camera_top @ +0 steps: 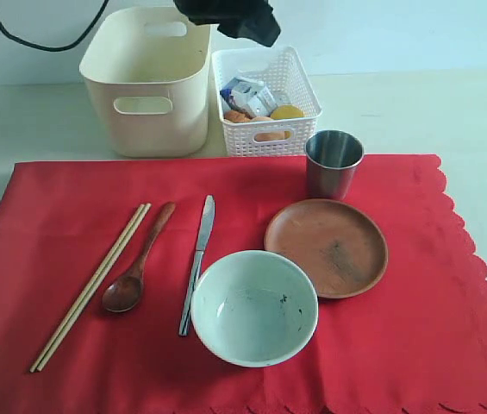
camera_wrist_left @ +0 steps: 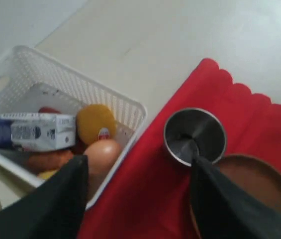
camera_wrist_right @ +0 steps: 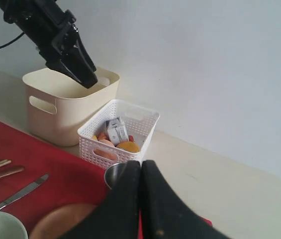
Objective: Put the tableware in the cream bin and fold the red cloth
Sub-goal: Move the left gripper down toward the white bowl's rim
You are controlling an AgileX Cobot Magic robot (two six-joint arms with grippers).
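On the red cloth (camera_top: 53, 198): all six pieces of tableware lie here, none of them in a gripper.
Left side of cloth: pair of chopsticks (camera_top: 92, 285), then the wooden spoon (camera_top: 137, 263), then the table knife (camera_top: 197, 259), side by side and apart.
Near middle: pale bowl (camera_top: 252, 345), upright, just beside the knife's handle.
Right of bowl: brown plate (camera_top: 326, 247), close to the bowl; whether they touch I cannot tell.
Far edge of cloth: steel cup (camera_top: 334, 164), upright, just beyond the plate.
Cream bin (camera_top: 152, 134): off the cloth, far left; no tableware shows in the part of its inside that is visible.
White basket (camera_top: 243, 138): right of the bin, holding food, including a milk carton (camera_wrist_left: 33, 132) and an egg (camera_wrist_left: 103, 154).
Left gripper (camera_wrist_left: 140, 199): jaws part open, nothing between them, hanging above the far side near basket and cup.
Right gripper (camera_wrist_right: 140, 172): fingers pressed together, empty, facing the cup from the right.
Done: nothing, by my reading.
Left to do: all six pieces into the bin, then the cloth, which lies flat, to be folded.
Likely first pick: the cup, as it is nearest the open jaws.
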